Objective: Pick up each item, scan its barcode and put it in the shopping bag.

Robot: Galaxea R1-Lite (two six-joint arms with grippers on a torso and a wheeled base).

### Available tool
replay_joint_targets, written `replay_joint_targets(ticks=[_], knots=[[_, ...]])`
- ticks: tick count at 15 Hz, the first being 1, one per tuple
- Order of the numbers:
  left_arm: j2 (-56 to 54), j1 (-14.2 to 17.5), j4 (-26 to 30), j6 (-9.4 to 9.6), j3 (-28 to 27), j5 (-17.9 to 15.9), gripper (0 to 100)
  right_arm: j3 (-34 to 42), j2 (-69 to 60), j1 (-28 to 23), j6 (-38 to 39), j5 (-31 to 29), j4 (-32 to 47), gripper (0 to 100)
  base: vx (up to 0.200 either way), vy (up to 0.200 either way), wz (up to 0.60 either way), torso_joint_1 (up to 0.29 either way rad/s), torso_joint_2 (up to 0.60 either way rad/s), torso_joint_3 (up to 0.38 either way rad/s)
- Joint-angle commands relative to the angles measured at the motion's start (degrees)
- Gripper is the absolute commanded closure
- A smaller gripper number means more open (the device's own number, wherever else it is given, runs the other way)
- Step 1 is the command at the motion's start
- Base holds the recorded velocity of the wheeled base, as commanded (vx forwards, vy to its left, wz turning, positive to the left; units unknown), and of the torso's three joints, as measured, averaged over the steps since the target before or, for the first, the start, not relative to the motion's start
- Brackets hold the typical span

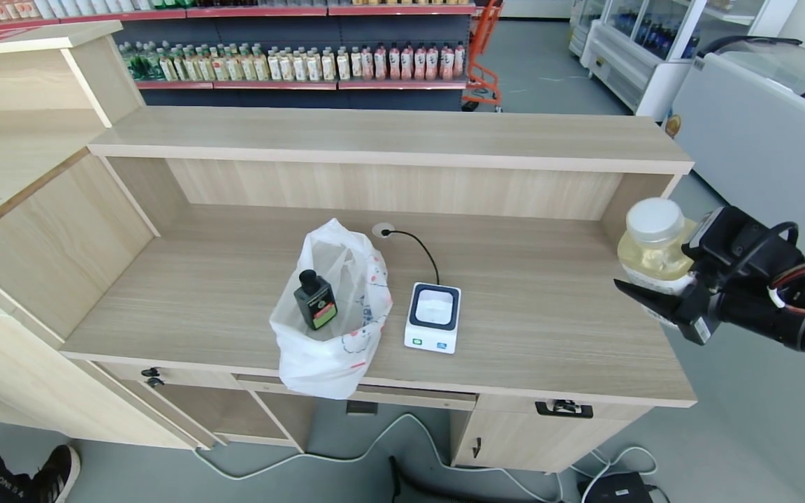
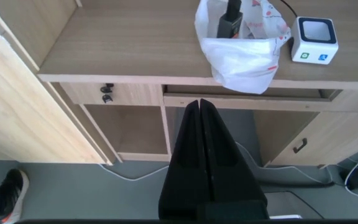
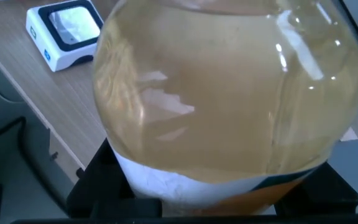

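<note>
My right gripper (image 1: 661,297) is shut on a clear jar (image 1: 654,244) of pale yellow liquid with a white lid, held off the counter's right end. Up close the jar (image 3: 229,99) bulges above the dark fingers (image 3: 104,186). A white barcode scanner (image 1: 433,316) with a dark window sits mid-counter, and the scanner (image 3: 67,31) lies left of the jar. Left of it stands a white plastic shopping bag (image 1: 332,314) with a dark bottle (image 1: 315,299) inside. My left gripper (image 2: 199,143) is shut with nothing in it, in front of the counter, with the bag (image 2: 241,37) and scanner (image 2: 314,38) ahead of it.
The wooden counter (image 1: 235,293) has a raised back shelf (image 1: 388,140) and side walls. A black cable (image 1: 420,248) runs from the scanner to a hole at the back. Drawers and open cupboards (image 2: 129,127) sit below. Freezers (image 1: 759,105) stand to the right.
</note>
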Motion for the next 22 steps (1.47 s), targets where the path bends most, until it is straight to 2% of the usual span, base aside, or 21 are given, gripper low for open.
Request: replay_joint_targets(ticks=[1, 5, 7, 9, 12, 16, 20, 22], knots=[[-0.02, 0.01, 0.00, 0.08, 0.01, -0.01, 100, -2.12, 2.39, -0.12, 0.00, 0.63, -0.07, 100, 0.000, 0.200, 0.00, 0.002, 0.00, 0.002], [-0.02, 0.01, 0.00, 0.08, 0.01, -0.01, 100, -7.04, 5.99, -0.12, -1.05, 1.33, -0.42, 100, 0.000, 0.200, 0.00, 0.002, 0.00, 0.000], [-0.02, 0.01, 0.00, -0.01, 0.01, -0.01, 100, -6.86, 8.01, -0.39, -2.11, 2.38, -4.64, 100, 0.000, 0.200, 0.00, 0.002, 0.00, 0.000], [-0.02, 0.01, 0.00, -0.09, 0.01, -0.01, 100, -6.60, 11.61, -1.88, -4.13, 2.65, -9.21, 100, 0.200, 0.200, 0.00, 0.002, 0.01, 0.002], [-0.02, 0.01, 0.00, -0.27, 0.01, 0.07, 100, -6.77, 17.50, -4.87, -5.10, 5.99, -16.68, 100, 0.000, 0.000, 0.00, 0.000, 0.00, 0.000], [-0.02, 0.01, 0.00, -0.27, 0.01, 0.07, 100, -5.28, 22.07, -6.89, -5.18, 9.41, -20.11, 100, 0.000, 0.000, 0.00, 0.000, 0.00, 0.000], [-0.02, 0.01, 0.00, -0.27, 0.01, -0.01, 100, -5.54, 30.69, -7.07, -4.66, 16.62, -32.59, 100, 0.000, 0.000, 0.00, 0.000, 0.00, 0.000], [-0.02, 0.01, 0.00, -0.27, 0.01, -0.01, 100, -7.04, 36.58, -9.00, -4.31, 23.04, -40.58, 100, 0.000, 0.000, 0.00, 0.000, 0.00, 0.000]])
